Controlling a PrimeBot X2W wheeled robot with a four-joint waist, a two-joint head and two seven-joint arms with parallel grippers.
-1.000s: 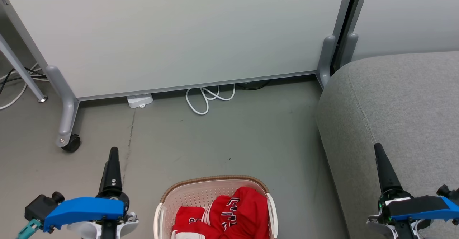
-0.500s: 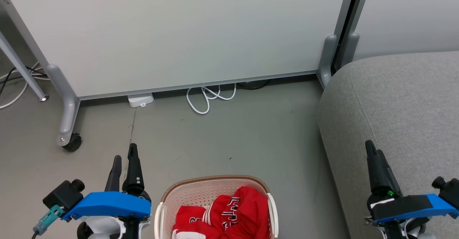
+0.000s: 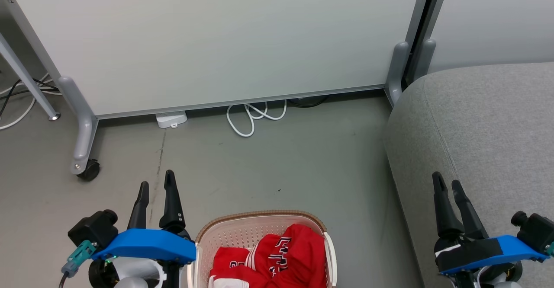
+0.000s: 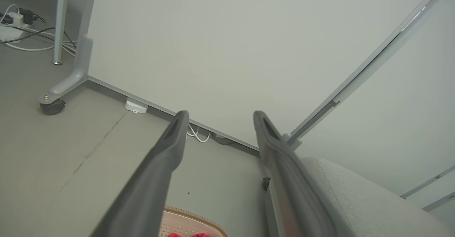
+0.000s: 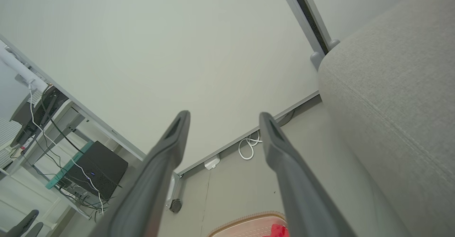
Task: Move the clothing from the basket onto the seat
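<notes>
Left gripper (image 3: 156, 180) and right gripper (image 3: 446, 180): both fully open and holding nothing, one on each side of the basket (image 3: 259, 215). The clothing (image 3: 277, 257), apparently two red jerseys, lies bunched inside the single basket on the floor. The single grey seat (image 3: 484, 128), on the right, carries nothing where visible. The transfer is judged not yet begun, with both garments left to move.

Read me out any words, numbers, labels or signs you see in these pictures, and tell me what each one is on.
Black-and-white lettering on the red clothing in the basket: sideways and crumpled, too folded to read.
White mark on the red fabric further left: partly hidden, maybe a numeral, unreadable.
White box under the wall panel: no legible label.
Nothing is clear enough to quote.
</notes>
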